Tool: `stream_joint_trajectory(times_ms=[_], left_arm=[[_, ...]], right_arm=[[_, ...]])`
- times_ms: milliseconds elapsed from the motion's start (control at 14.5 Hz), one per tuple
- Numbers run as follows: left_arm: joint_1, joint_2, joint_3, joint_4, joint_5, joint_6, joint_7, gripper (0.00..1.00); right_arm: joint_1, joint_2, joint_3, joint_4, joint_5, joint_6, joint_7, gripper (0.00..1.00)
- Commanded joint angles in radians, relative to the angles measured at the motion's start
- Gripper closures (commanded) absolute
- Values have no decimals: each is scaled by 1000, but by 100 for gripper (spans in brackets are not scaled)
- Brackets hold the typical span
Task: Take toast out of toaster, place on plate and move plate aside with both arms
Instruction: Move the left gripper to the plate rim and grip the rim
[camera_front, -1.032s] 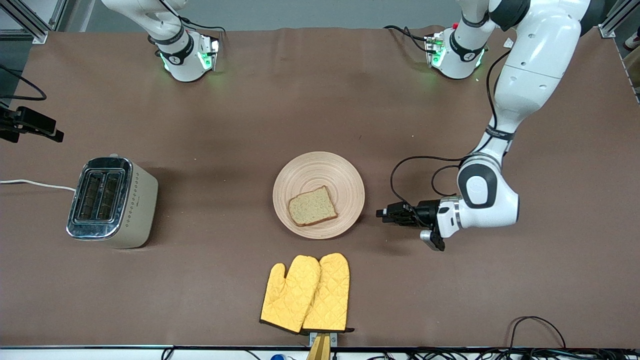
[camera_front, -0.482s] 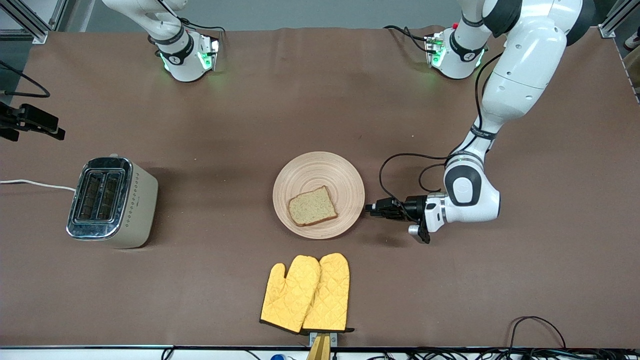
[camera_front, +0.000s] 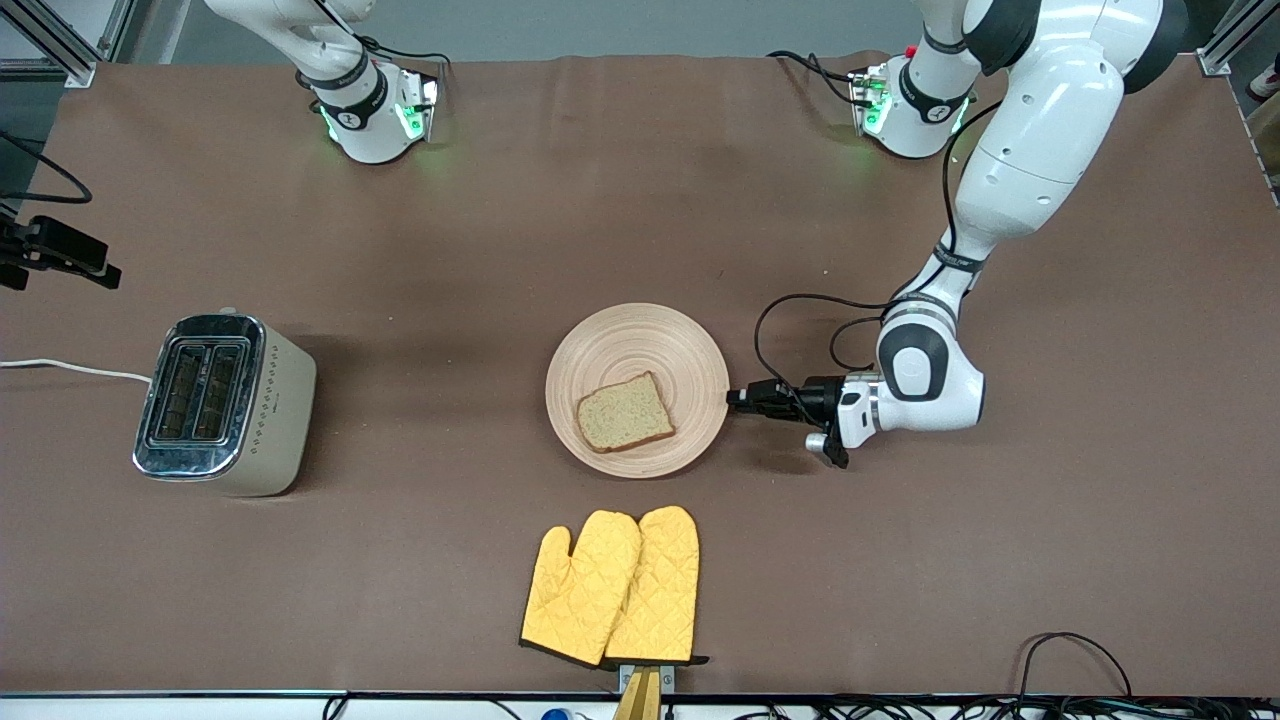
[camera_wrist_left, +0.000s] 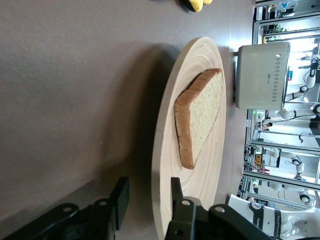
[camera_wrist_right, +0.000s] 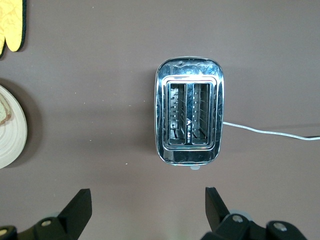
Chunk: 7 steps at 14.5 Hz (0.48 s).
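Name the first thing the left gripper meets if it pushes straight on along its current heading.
The plate: the left gripper has its jaws straddling the rim, so the plate's edge comes first, then likely the toast.

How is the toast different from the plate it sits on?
The toast is squarish with straight edges; the plate is round. The toast is much smaller and covers only the part of the plate nearer the front camera. The toast is speckled light brown with a darker crust, while the plate is pale wood with ring grooves. In the left wrist view the toast looks thick and the plate shallow. Both lie flat and are brownish.
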<state>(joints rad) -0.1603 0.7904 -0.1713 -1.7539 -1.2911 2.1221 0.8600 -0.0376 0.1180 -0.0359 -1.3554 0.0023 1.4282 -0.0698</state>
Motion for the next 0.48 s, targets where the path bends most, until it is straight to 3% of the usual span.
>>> stream_joint_trajectory(times_ms=[0,275,413], left_arm=[[-21,-8,-4,-10,-51,15,22,60],[-48,19,-2,-5,-86,45,47,71],[-47,18,-2,-10,-85,45,51,83]], right_arm=[[-18,-11,1,1,-28,5,-13,0],[-4,-15,1,25,-91,6,-4,0],[-7,-11,1,67,-88,9,-11,0]])
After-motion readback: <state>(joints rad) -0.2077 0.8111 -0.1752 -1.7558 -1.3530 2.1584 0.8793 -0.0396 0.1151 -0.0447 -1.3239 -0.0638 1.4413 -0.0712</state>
